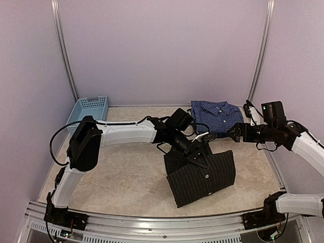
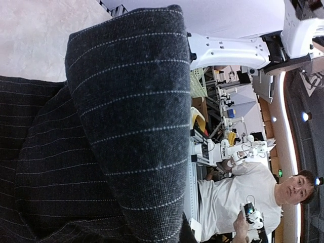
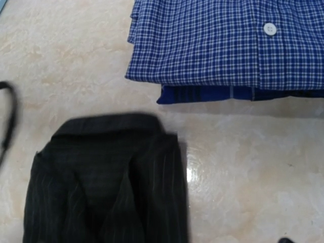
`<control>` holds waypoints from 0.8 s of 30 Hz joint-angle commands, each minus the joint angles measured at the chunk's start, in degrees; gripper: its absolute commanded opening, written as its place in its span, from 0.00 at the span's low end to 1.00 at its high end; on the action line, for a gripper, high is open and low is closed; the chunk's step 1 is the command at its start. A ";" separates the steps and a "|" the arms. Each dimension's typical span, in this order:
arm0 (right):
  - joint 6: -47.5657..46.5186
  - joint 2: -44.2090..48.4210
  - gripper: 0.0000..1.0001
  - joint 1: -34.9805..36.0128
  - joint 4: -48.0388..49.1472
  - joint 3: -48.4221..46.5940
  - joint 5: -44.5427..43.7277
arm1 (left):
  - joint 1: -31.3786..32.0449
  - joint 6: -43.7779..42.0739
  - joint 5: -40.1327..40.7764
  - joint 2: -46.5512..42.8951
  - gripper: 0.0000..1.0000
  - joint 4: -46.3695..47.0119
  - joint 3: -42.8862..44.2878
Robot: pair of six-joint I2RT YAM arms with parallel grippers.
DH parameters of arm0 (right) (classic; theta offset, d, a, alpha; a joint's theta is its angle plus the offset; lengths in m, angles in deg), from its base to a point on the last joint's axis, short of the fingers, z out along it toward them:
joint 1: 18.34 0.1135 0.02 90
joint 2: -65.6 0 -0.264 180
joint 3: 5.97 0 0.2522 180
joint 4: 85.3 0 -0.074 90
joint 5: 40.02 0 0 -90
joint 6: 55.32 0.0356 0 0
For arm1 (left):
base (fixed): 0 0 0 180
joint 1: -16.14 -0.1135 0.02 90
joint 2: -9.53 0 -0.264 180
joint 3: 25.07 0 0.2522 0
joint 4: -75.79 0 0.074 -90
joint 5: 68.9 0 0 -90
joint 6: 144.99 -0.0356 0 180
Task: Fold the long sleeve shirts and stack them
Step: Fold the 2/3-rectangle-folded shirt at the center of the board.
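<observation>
Left hand [image 1: 195,150] pinches the black shirt [image 1: 205,177]; right hand [image 1: 233,132] gapes.

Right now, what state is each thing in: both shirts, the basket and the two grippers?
black shirt: folded, top edge pinched by the left gripper, not stacked.
blue shirt: folded, lying flat, apart from the black shirt.
basket: upright, back left, untouched.
left gripper: shut on the black shirt.
right gripper: open, holding nothing.

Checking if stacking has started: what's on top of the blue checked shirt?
Nothing shows on the blue checked shirt; the black shirt lies apart. From above, the right gripper hides the blue one's near-right corner.
</observation>
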 commanded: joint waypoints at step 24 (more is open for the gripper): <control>0.26 2.47 0.93 -0.86 0.32 3.07 2.29 | -18.45 32.95 -7.32 20.60 0.09 38.76 7.35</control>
